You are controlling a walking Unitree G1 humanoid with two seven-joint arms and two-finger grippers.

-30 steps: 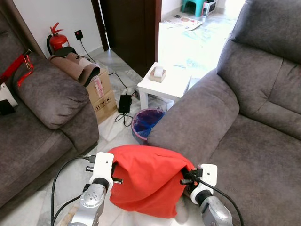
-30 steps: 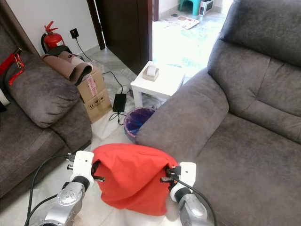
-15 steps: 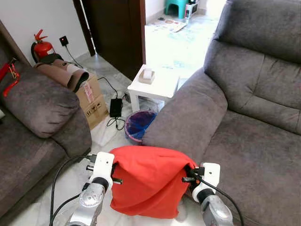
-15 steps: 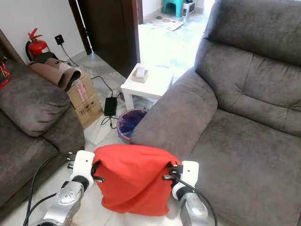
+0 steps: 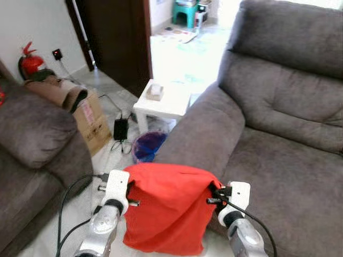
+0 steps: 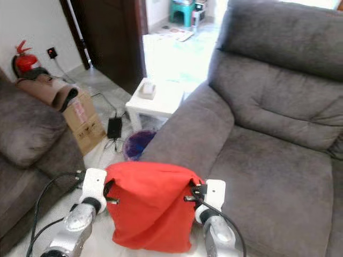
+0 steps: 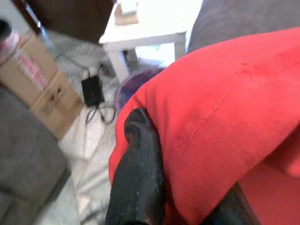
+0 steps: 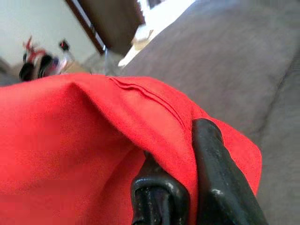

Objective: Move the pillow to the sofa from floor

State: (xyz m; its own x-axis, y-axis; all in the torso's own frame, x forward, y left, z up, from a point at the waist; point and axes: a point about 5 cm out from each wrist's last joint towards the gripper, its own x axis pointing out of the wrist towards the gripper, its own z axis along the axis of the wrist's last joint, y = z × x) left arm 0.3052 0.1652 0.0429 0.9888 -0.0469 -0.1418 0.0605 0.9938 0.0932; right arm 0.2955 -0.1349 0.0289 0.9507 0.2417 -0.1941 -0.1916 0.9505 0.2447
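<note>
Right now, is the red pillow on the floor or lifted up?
Lifted up: the pillow hangs between the left pincer and right pincer, each pinching a top corner.

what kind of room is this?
Most likely a home living room: a grey sofa ahead, a second grey couch on the left, and a small white side table between them by a doorway. The red pillow hangs between the left claw and right claw.

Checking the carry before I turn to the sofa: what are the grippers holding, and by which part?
Both hold the red pillow off the floor: the left gripper is pinched on its upper left corner, the right gripper on its upper right corner.
</note>
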